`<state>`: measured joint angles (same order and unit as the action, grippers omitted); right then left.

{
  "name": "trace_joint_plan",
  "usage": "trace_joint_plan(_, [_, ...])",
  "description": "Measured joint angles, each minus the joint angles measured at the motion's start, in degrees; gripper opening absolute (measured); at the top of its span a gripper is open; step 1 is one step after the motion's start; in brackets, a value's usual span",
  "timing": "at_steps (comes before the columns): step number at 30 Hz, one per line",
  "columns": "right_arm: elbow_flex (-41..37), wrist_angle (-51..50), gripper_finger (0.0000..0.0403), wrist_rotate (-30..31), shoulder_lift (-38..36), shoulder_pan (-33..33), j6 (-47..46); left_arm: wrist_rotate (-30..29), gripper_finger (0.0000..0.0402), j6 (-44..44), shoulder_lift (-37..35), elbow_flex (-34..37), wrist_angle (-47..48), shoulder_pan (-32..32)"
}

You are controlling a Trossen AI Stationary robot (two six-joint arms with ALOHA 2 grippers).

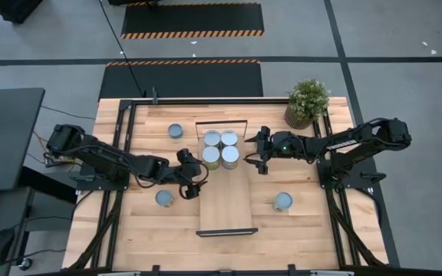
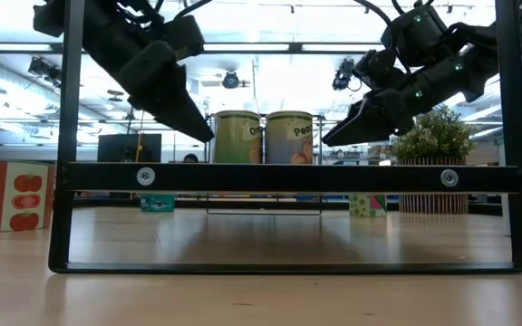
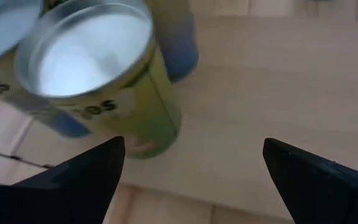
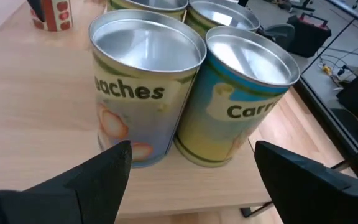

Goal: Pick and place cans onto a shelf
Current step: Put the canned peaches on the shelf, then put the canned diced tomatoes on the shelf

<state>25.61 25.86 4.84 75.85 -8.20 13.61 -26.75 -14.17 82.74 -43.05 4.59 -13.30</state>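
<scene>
Four cans [image 1: 220, 149] stand clustered on the shelf [image 1: 225, 201]; three more sit on the surface beside it. My left hand [image 1: 192, 184] and right hand [image 1: 258, 151] both hover with fingers apart — empty. These look rigid, smooth-sided, probably weighty; I'd grip mid-wall, squarely — labels may slip.

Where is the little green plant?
In the high view, the potted plant stands at the table's far right corner, just behind the right arm's pincer and to the right of the four cans grouped on the shelf.
</scene>
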Motion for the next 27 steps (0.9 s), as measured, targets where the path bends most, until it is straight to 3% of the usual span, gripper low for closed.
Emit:
trace_joint_plan(10, [0.0, 0.1, 0.0348, 0.6, 0.0, 1.3, -0.2, -0.5, 0.0389, 0.4, 2.0, 0.0, -4.3, 0.3])
trace_joint_plan(27, [0.0, -5.0, 0.0348, 2.8, -3.3, 3.4, -3.6, 0.5, 0.0389, 1.3, 1.9, 0.0, -2.9, -0.1])
